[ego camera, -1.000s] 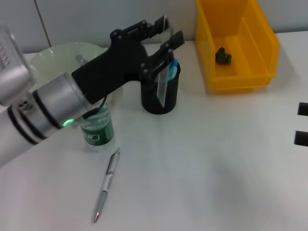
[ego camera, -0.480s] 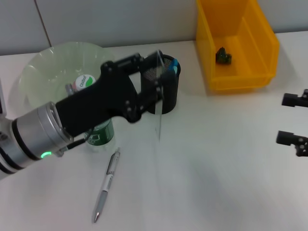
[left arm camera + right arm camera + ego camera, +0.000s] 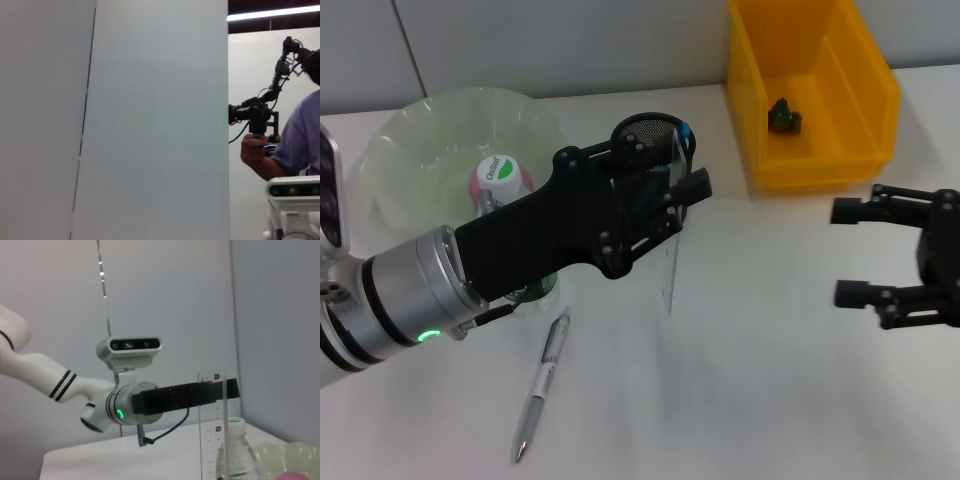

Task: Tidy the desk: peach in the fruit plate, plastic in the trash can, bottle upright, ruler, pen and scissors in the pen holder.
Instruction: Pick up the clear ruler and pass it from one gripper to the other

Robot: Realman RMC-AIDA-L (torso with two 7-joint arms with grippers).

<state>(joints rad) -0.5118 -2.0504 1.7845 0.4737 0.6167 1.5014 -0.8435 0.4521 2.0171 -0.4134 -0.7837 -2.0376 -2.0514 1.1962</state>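
Note:
My left gripper is shut on a clear ruler and holds it upright just in front of the black mesh pen holder. A blue handle sticks out at the holder's rim. The ruler also shows in the right wrist view. A silver pen lies on the table near the front. The bottle stands upright beside the green fruit plate, with the pink peach behind it. My right gripper is open and empty at the right.
A yellow bin at the back right holds a dark green scrap of plastic. The left arm's grey forearm crosses the front left of the table. A wall lies behind the table.
The left gripper has moved the ruler from the pen holder toward the front and lower. The right gripper has come in from the right edge.

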